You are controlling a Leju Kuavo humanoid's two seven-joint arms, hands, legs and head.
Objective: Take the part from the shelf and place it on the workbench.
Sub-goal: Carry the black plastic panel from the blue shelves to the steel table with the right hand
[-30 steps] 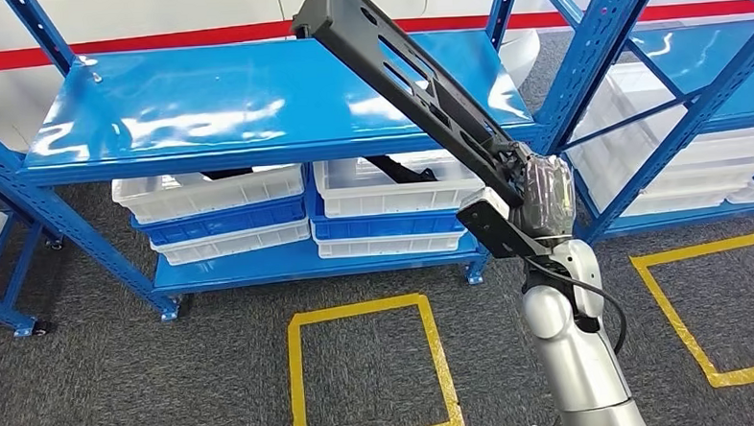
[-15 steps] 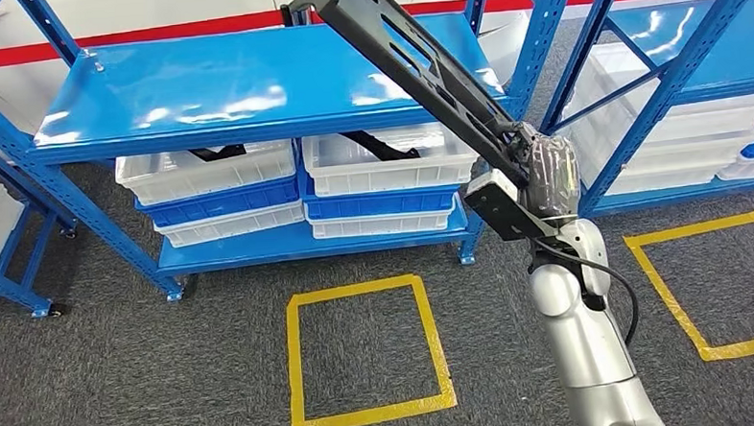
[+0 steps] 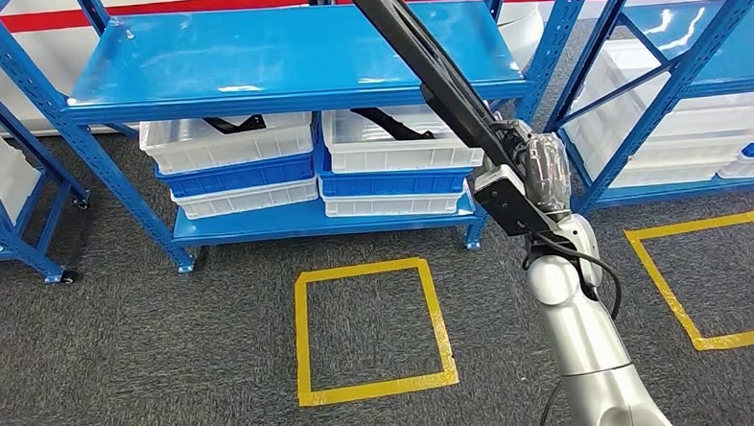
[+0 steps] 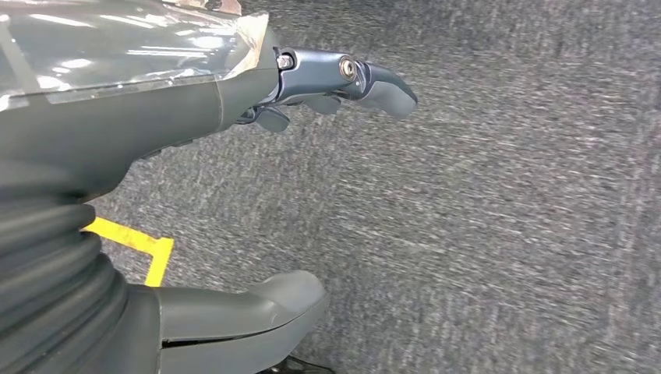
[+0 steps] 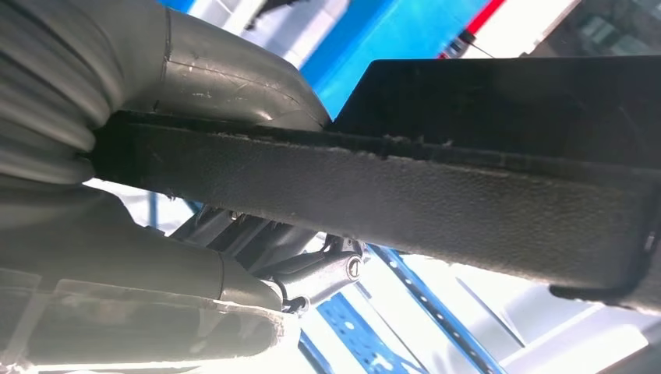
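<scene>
Right hand [image 3: 535, 172] stays clamped on the long black part [image 3: 424, 62], now withdrawn from the shelf [image 3: 290, 63] as the view shifts; left hand [image 4: 257, 93] hangs empty, fingers apart.

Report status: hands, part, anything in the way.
Right hand grips long black part, raised over blue shelf. Left hand holds nothing, fingers apart above carpet. Workbench unseen; shelf upright close by.

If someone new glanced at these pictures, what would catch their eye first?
Most likely the long black part, gripped by the right hand and slanting up across the blue shelf. Next, the yellow square taped on the grey carpet below.
</scene>
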